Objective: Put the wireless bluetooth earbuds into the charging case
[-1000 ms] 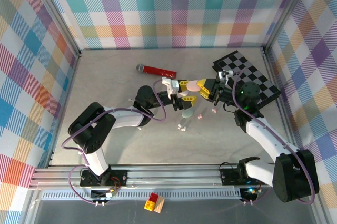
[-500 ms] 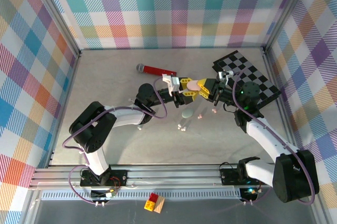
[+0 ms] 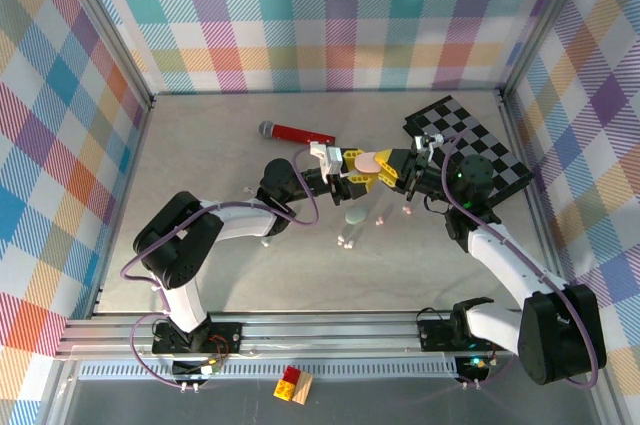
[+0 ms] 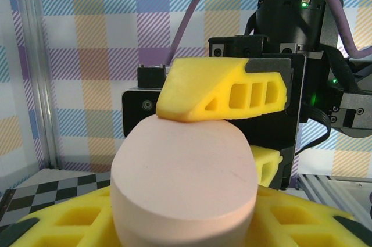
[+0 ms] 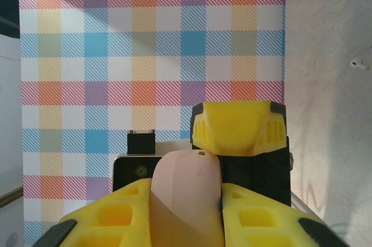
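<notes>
Pink charging case [image 3: 372, 159], raised above the bench's middle. I read its long axis as running left to right, one end toward each arm. Left gripper [image 3: 358, 171] is clenched on its left end and right gripper [image 3: 388, 167] on its right end. Wireless bluetooth earbuds [image 3: 345, 241] lie loose on the bench, on the near-edge side of the case. They are too small for me to read their heading.

The pink, pebble-shaped charging case [image 3: 372, 159] was held above the worktop [image 3: 250, 265], gripped from opposite sides by the left hand [image 3: 358, 171] and right hand [image 3: 386, 169]. Tiny pastel earbuds [image 3: 344, 241] lay loose on the worktop nearby, apart from one another.
</notes>
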`<action>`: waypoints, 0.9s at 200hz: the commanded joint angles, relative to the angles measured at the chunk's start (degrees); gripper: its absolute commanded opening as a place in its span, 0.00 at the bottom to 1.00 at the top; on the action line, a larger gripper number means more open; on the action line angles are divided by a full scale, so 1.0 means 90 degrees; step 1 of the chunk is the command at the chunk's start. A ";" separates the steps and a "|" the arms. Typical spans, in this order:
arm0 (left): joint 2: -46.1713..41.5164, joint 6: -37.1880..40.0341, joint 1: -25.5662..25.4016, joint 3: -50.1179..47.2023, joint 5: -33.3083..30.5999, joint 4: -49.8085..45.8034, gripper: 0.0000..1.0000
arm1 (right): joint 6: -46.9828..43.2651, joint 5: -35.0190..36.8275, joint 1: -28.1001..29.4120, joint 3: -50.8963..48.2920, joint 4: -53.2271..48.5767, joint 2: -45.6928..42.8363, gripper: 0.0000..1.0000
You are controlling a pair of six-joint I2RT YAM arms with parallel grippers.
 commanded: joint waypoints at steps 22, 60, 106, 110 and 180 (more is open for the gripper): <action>-0.0022 0.0064 -0.0055 0.0125 0.0159 0.0303 0.47 | -0.0101 0.0084 0.0032 0.0016 -0.0004 -0.0171 0.02; -0.0009 -0.0015 -0.0061 0.0162 0.0093 0.0318 0.49 | -0.0159 0.0076 0.0027 0.0011 -0.0080 -0.0174 0.02; 0.0020 -0.0101 -0.0062 0.0203 0.0108 0.0328 0.46 | -0.0167 0.0096 0.0024 -0.0031 -0.0099 -0.0193 0.01; 0.0021 -0.0102 -0.0062 0.0203 0.0110 0.0328 0.46 | -0.0169 0.0097 0.0024 -0.0032 -0.0106 -0.0193 0.01; 0.0014 -0.0095 -0.0055 0.0134 0.0071 0.0185 0.34 | -0.1112 0.0350 0.0022 0.0195 -0.1676 -0.0636 0.52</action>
